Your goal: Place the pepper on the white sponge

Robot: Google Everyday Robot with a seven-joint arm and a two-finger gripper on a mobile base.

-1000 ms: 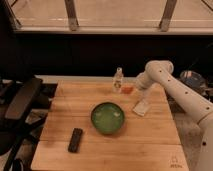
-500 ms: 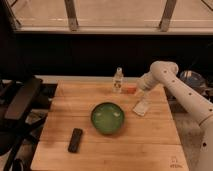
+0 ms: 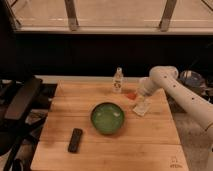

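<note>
Wood is what I see most, because my robot stands at a wooden table (image 3: 107, 150). My robot's white arm (image 3: 180, 95) reaches in from the right side and bends down toward the back right part of the table. Its gripper (image 3: 140, 93) is there, some way above the table. The pepper (image 3: 131, 95) is a small orange-red thing right beside the gripper's tip, on its left. I cannot tell if the gripper is grasping the pepper or only next to it. I also cannot tell if the pepper is resting on the wood or lifted a little. The white sponge (image 3: 142, 107) lies flat on the table, just in front of the gripper and the pepper. The pepper is not on the sponge. A green bowl (image 3: 107, 118) sits in the middle of the table, to the left of the sponge. A small clear bottle (image 3: 118, 81) stands up straight near the back edge, just left of the pepper. A flat black thing (image 3: 75, 140), like a remote, lies near the front left. A dark chair (image 3: 17, 107) is off to the left of the table.
</note>
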